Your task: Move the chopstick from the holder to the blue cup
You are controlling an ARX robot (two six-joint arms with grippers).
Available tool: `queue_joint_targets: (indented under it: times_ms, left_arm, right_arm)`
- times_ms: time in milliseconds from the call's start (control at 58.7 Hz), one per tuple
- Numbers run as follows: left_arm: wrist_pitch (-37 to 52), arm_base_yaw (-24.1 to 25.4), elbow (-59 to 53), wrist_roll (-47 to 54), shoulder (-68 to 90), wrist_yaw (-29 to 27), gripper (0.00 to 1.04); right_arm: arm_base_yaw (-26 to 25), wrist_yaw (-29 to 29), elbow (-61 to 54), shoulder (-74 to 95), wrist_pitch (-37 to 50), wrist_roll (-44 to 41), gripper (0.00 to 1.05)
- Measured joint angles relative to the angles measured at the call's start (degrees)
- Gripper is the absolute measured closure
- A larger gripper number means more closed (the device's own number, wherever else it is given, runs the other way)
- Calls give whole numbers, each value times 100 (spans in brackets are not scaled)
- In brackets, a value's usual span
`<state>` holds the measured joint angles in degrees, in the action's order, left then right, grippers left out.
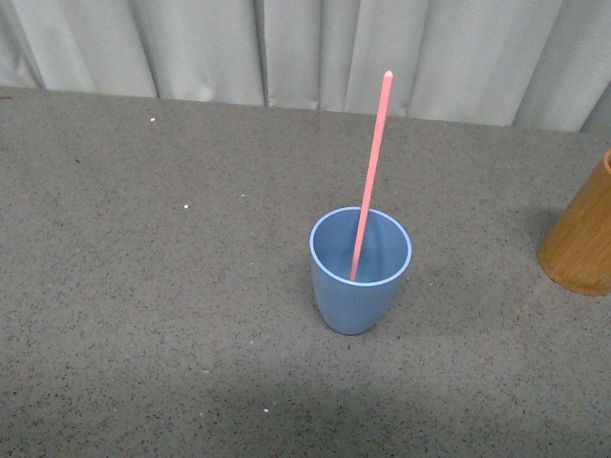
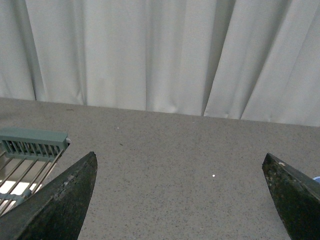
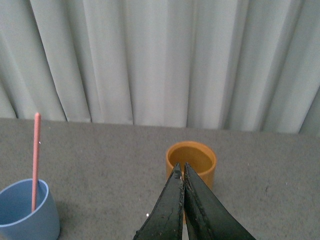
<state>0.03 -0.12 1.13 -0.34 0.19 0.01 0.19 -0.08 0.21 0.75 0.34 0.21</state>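
Observation:
One salmon-pink chopstick (image 1: pixel 371 172) stands leaning inside the blue cup (image 1: pixel 359 286) near the middle of the table; the right wrist view shows the same chopstick (image 3: pixel 36 160) in the blue cup (image 3: pixel 27 215). The brown wooden holder (image 1: pixel 584 239) sits at the right edge of the front view. In the right wrist view the holder (image 3: pixel 191 162) shows an empty inside, just beyond my right gripper (image 3: pixel 181 170), which is shut with nothing between its fingers. My left gripper (image 2: pixel 180 165) is open over bare tabletop. Neither arm shows in the front view.
A grey-green wire rack (image 2: pixel 30 150) lies beside the left gripper in the left wrist view. A pale curtain (image 1: pixel 315 48) hangs along the table's far edge. The grey speckled tabletop (image 1: pixel 143 286) spreads around the cup.

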Motion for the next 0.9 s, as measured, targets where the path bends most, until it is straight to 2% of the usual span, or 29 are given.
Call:
queue_joint_targets:
  times_ms: [443,801,903]
  left_arm:
    - [0,0,0,-2,-2,0,7]
    - [0,0,0,0,-2,0,7]
    - [0,0,0,0,-2,0,7]
  right_arm:
    - [-4,0,0,-46,-22,-7,103]
    - [-4,0,0,-46,-24,-7,40]
    - [-4,0,0,-46,-24,-7,17]
